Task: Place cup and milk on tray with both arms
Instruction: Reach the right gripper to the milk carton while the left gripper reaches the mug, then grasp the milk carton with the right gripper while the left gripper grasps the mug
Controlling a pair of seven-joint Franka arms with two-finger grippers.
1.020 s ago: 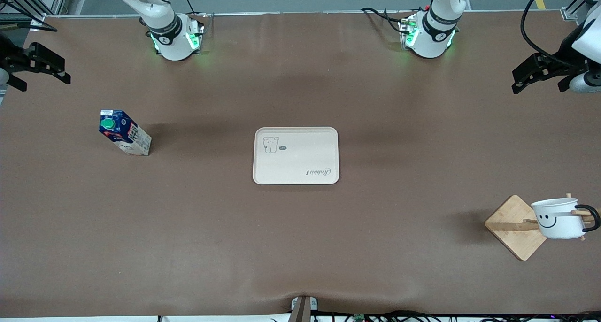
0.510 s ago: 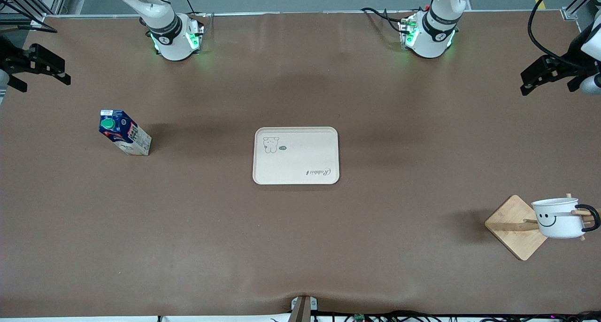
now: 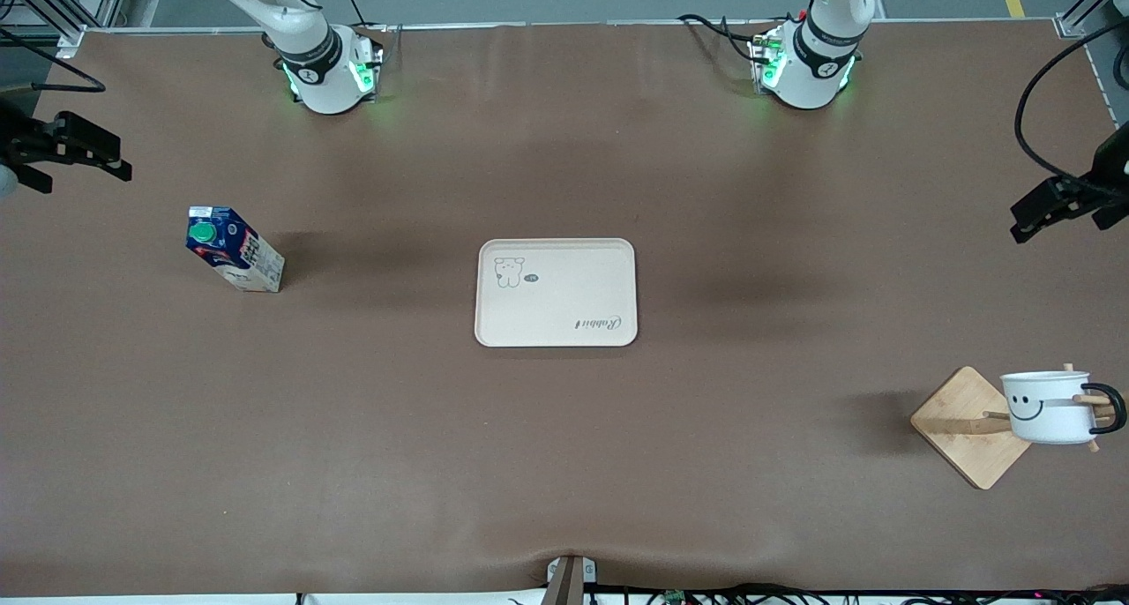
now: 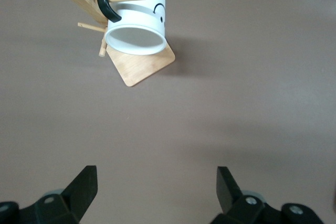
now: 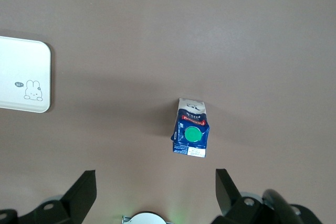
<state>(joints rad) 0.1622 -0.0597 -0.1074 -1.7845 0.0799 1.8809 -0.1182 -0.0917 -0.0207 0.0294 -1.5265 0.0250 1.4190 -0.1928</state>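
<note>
Hanging cup (image 3: 1048, 408) on wooden stand (image 3: 970, 426), left tool (image 4: 155, 188) cropped

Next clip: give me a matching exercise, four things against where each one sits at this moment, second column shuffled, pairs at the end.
Things:
1. cup
2. milk
3. tray
4. left pincer

Places or states:
A. standing on the table toward the right arm's end
B. hanging by its handle on a peg of the wooden stand
C. open, up in the air at the left arm's end of the table
D. lying flat in the middle of the table with nothing on it

Pairs: 1-B, 2-A, 3-D, 4-C
</note>
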